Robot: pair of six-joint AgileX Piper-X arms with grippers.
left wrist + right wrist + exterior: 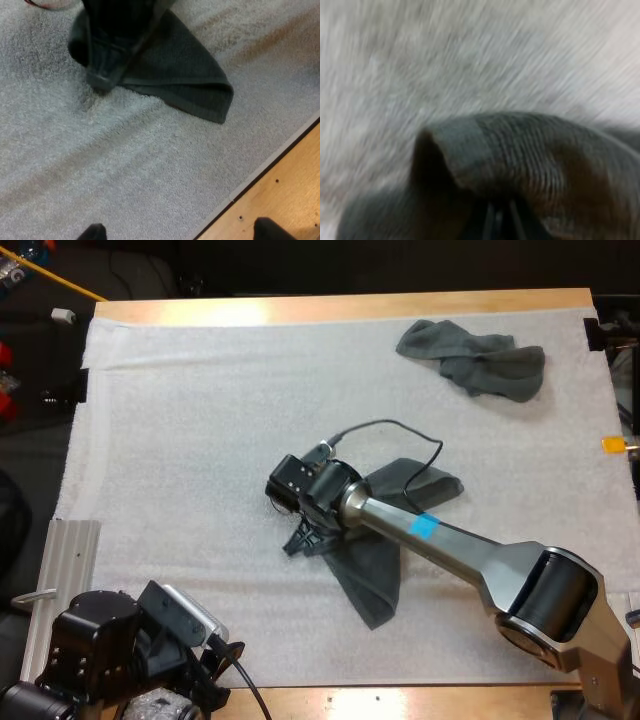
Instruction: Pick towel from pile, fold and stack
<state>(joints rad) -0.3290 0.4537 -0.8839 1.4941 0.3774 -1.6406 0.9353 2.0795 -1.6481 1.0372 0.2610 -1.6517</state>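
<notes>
A wooden table (330, 308) is covered by a white mat (200, 440), a crumpled towel (475, 360) is laid at its far right, a second towel (370, 580) is spread mid-mat.

Showed a tapered silver-grey metal link on the right arm (450, 540), marked with a small bright blue patch. Bulged into a fat black round joint at one end, narrowed into a black wrist block and black right tool (300, 537). Showed blocky black housings on the left arm (95, 640), and rounded black fingertips (92, 233) on the left tool (182, 235).
</notes>
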